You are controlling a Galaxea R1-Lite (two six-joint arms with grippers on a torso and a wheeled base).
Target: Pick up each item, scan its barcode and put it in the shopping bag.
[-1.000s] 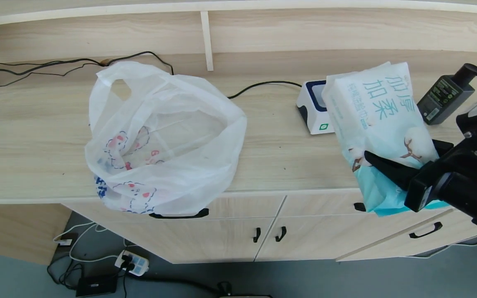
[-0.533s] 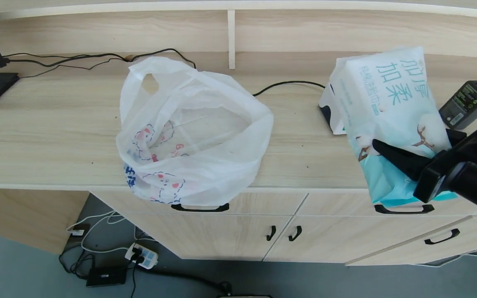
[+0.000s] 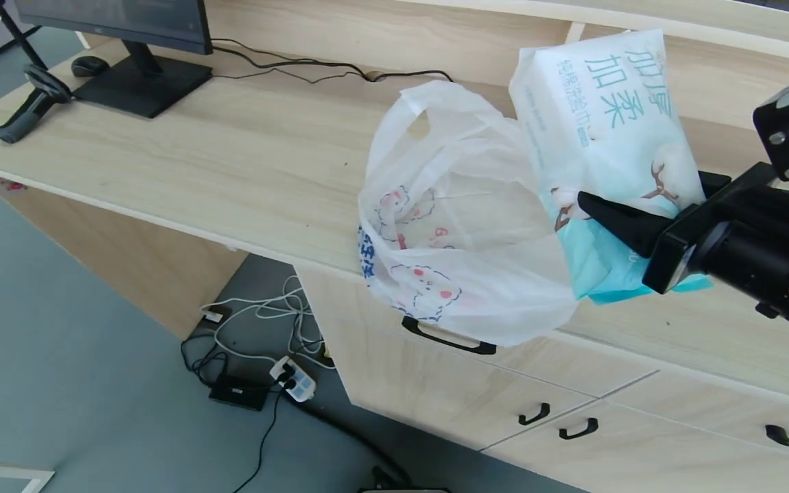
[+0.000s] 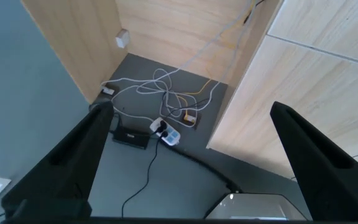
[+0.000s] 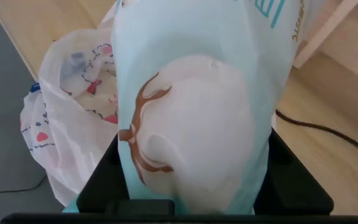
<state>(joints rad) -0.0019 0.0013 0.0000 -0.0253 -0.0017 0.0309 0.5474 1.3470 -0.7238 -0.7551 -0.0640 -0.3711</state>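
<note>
Wooden worktop (image 3: pixel 230 157) is carrying a monitor (image 3: pixel 127 17) well left of the white shopping bag (image 3: pixel 449 226). Above floor cables (image 4: pixel 160 93), the left pincer (image 4: pixel 191 107) is hanging open. At the bag's right edge, the right pincer (image 3: pixel 644 195) is gripping a tissue pack (image 3: pixel 607 130) aloft.

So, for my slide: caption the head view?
Right gripper holds tissue pack beside open shopping bag on counter.

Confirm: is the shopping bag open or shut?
Open: shopping bag stands on the counter, mouth gaping upward, inner wall visible.
</note>
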